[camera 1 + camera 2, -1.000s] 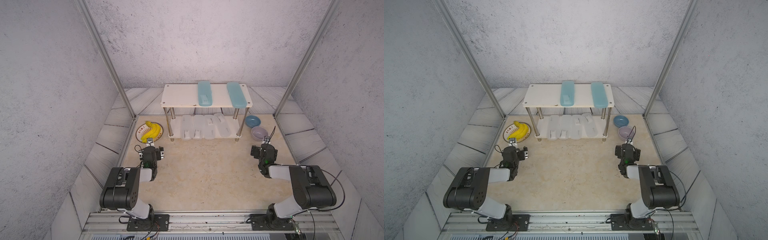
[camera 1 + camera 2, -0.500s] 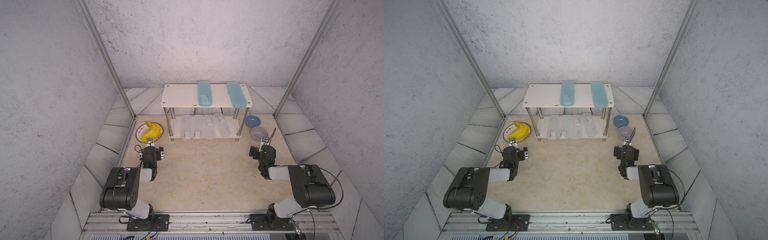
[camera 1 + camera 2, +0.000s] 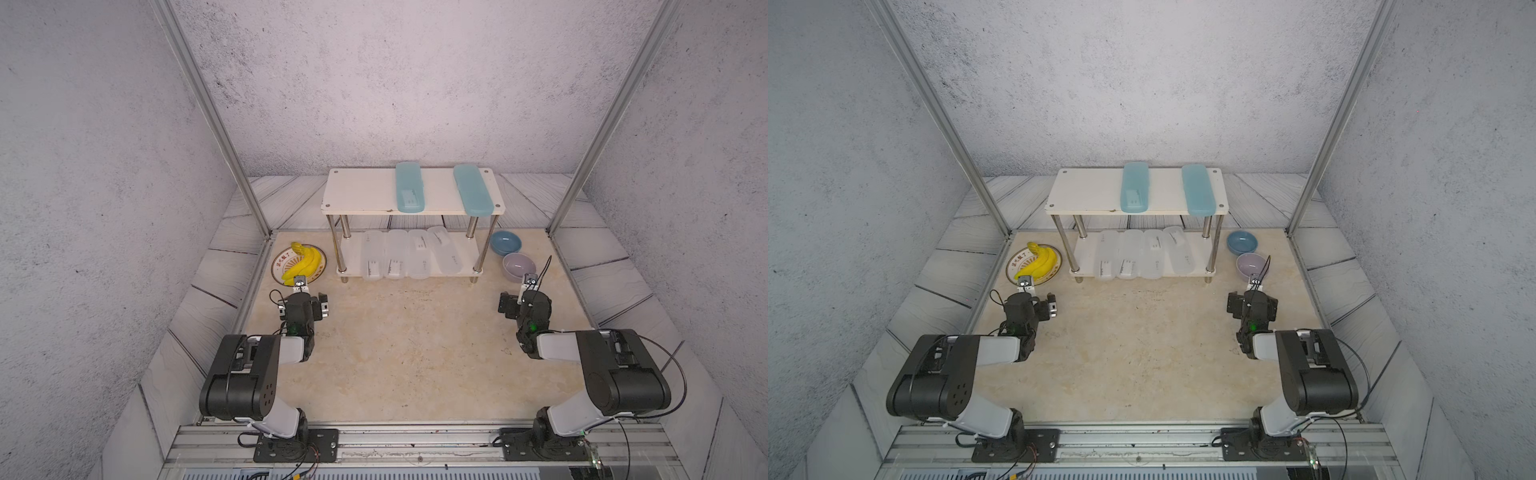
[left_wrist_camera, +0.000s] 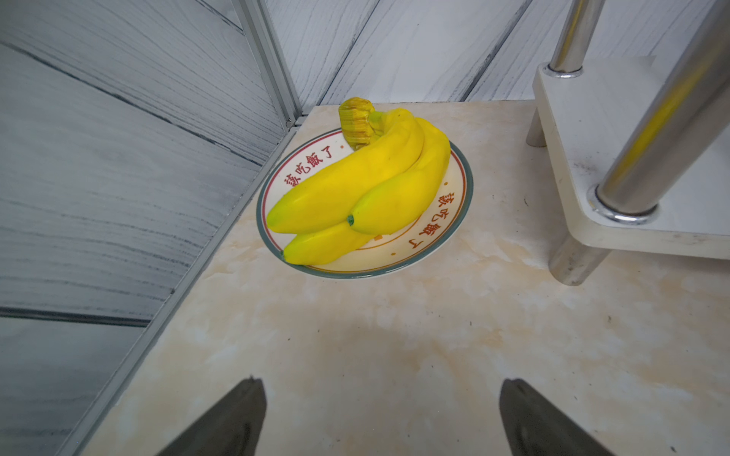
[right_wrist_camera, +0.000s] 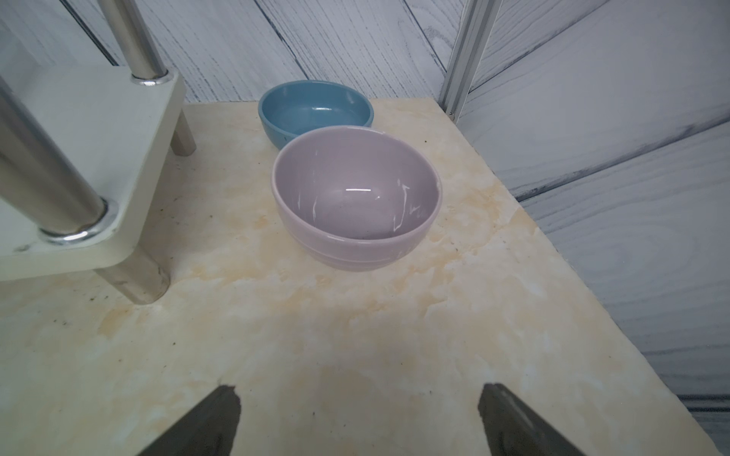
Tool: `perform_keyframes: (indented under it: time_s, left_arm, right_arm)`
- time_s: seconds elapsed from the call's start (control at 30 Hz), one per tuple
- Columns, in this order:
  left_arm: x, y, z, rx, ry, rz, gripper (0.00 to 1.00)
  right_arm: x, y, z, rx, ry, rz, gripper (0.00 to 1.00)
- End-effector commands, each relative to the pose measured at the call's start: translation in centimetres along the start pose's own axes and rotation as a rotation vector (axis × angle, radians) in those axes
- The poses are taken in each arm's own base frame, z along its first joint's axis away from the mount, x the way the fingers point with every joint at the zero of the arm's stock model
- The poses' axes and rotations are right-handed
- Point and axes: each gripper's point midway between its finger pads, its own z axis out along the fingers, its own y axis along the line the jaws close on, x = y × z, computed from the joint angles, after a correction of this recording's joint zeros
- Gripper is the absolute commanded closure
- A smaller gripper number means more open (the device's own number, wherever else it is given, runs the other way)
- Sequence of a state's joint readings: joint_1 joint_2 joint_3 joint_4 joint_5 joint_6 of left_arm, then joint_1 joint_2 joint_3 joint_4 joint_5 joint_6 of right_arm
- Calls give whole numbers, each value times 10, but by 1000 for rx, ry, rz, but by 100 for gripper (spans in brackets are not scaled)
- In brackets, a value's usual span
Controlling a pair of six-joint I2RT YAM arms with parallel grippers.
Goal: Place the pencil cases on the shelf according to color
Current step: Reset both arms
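Finding left gripper (image 4: 381,385), right gripper (image 5: 357,389) wide, empty; noted clear cases (image 3: 409,259) overhanging shelf (image 3: 357,195) at 6 o'clock; feared nudge dislodging them.

The beige marbled tabletop (image 3: 407,353) is bordered by sloped wood-grain panels (image 3: 208,286) and enclosed by speckled grey walls (image 3: 395,83).

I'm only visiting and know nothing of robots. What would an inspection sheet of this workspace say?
Surface: beige marbled tabletop, lightly stained.
Job's things: two translucent teal-blue pencil cases on the top board of the white two-tier shelf; four frosted clear-white pencil cases on its lower board.
Clutter: yellow banana bunch on a round printed plate; blue ceramic bowl beside lilac ceramic bowl.
Grippers: left gripper and right gripper open, empty.
Cables: thin black cables along both arms.
Surroundings: grey textured walls, aluminium frame posts.
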State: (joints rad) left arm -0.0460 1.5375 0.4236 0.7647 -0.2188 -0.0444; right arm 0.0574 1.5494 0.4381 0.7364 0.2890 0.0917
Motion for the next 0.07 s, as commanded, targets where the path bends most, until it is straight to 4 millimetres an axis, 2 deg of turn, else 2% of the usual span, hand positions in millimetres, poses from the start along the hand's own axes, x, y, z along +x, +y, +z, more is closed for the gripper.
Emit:
perform_keyframes:
  time_s: [0.0, 0.03]
  left_arm:
    - [-11, 1, 1, 3, -24, -1, 2]
    - [-11, 2, 1, 0, -26, -1, 2]
  right_arm:
    - [-12, -1, -1, -2, -29, 3, 0]
    - [-12, 0, -1, -3, -28, 2, 0]
